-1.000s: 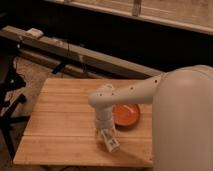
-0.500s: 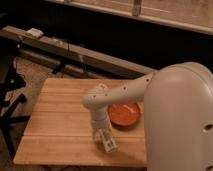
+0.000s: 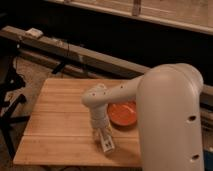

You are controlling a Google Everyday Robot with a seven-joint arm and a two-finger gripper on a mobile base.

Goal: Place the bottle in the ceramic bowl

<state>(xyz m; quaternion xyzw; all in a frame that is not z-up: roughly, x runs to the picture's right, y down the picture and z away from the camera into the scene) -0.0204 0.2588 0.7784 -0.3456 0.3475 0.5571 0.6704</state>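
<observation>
The orange-red ceramic bowl [image 3: 123, 114] sits on the wooden table [image 3: 55, 120], right of centre, partly hidden on its right side by my white arm. My gripper [image 3: 105, 141] points down near the table's front edge, just in front and to the left of the bowl. Something white [image 3: 107, 144] with dark marks shows right at the gripper's tip, low over the wood. Whether it is part of the gripper, is gripped or only lies under the gripper, I cannot tell.
My bulky white arm [image 3: 170, 120] fills the right side of the view and covers that part of the table. Dark stands and cables [image 3: 12, 100] are on the floor to the left. A long dark rail [image 3: 75, 55] runs behind the table.
The arm has swung a little to the left. The gripper has shifted slightly left and stays low over the table.
</observation>
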